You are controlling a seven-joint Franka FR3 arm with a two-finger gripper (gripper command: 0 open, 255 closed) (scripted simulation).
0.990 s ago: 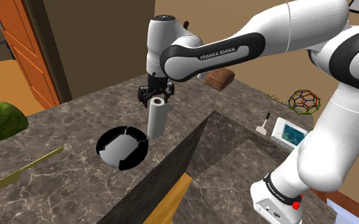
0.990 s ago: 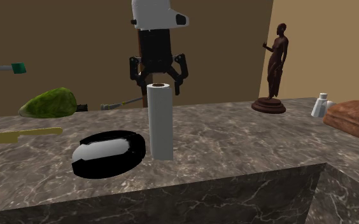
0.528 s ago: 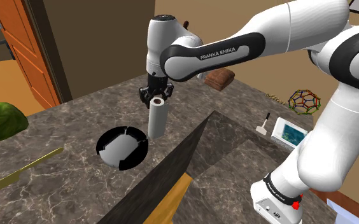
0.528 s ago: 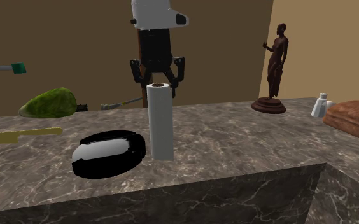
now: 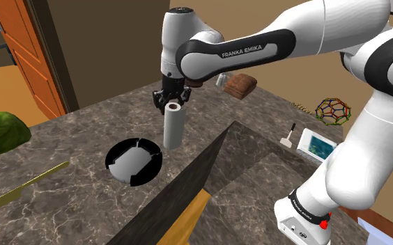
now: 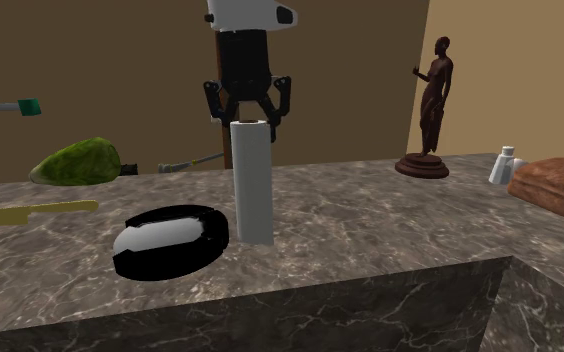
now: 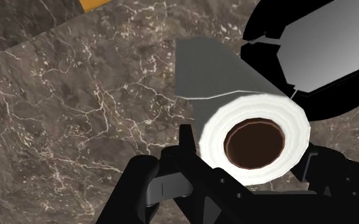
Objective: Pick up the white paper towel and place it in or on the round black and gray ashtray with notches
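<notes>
Ashtray on the left, upright roll gripped just to its right.
In the second exterior view, the ashtray [image 6: 170, 266] sits on the counter [image 6: 370, 230]. Just beside it stands the paper towel [image 6: 252, 180], long axis vertical. The gripper [image 6: 248, 118] pinches its top end from above, so the carry looks like a short hop towards that view's left.

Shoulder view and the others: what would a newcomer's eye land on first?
The big white arm sweeping across the shoulder view, its claw clamped on the top of an upright white roll. Next, the round black ashtray on the marble counter, just to that view's lower left of the roll.
</notes>
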